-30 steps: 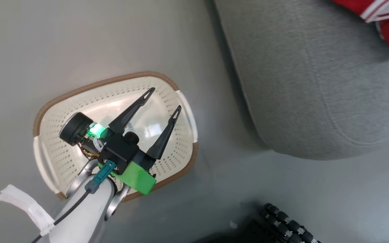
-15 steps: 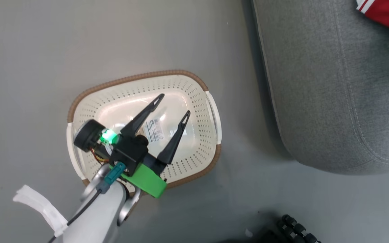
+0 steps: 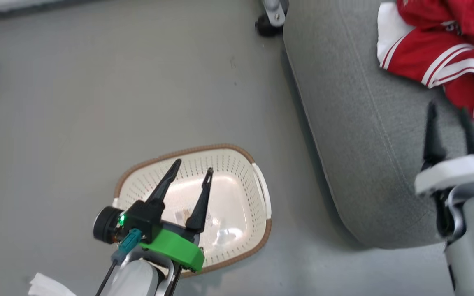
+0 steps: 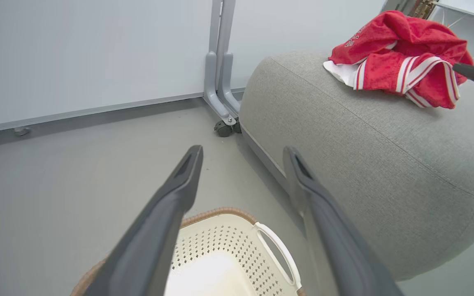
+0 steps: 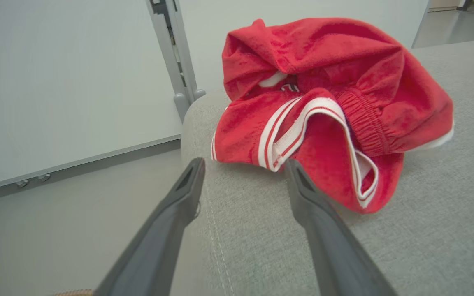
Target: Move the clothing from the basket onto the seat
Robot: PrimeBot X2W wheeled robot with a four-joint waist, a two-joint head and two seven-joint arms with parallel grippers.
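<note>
While clothing (image 5: 323,102) lies on seat (image 5: 426,246) | just ahead of right end effector (image 5: 244,164) | spread wide, empty

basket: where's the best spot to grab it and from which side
Probably the white side handle of the basket, on the side facing the seat. It forms an open loop standing off the perforated wall, so one finger could slip through the slot from above. The open left gripper hovers over the basket.

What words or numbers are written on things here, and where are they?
Sticker inside the basket: too small and blurred to read.
Pale lettering on the red clothing: crumpled and too small to read.
No text here can be read clearly.
</note>
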